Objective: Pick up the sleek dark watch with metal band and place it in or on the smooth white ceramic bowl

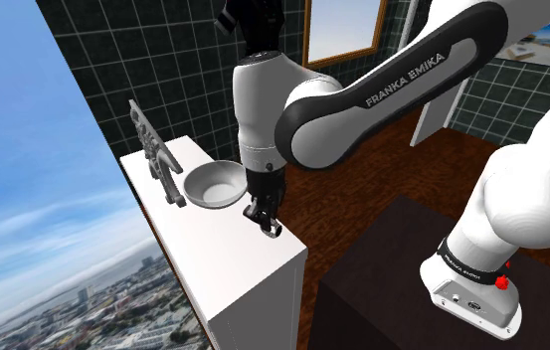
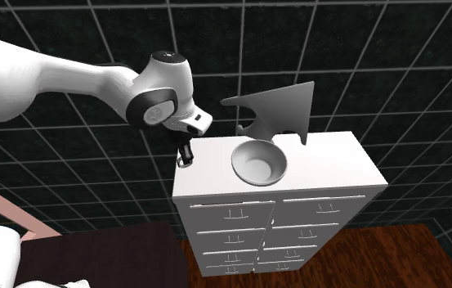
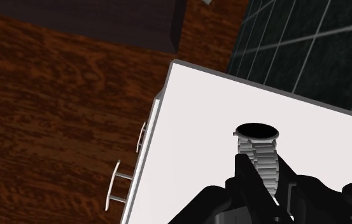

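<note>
My tool [image 3: 263, 170] is down at the near corner of the white dresser [image 3: 200, 127]. Its two fingers are drawn in narrow on the watch [image 3: 258, 141], with no gap that I can see, so I judge I have hold of it. The ribbed metal band runs straight out from between my fingertips, and the dark round face lies just beyond them, flat against the dresser top. I have taken the band rather than the face, probably because it is the slimmer part and fits across my closing line.

From the shoulder view, my tool [image 1: 263, 213] hangs nearly upright over the watch [image 1: 274, 228]. That suits a thing lying flat so close to an edge, since a slanted approach could nudge it off towards the wooden floor [image 3: 53, 114].

The white bowl [image 1: 213, 187] stands open side up, a little way from my tool along the dresser top, with nothing between us. A grey flat ornament [image 1: 158, 154] leans just beyond it. I judge the grasp made and the lift not yet begun. Next I must rise clear before crossing over the rim.
</note>
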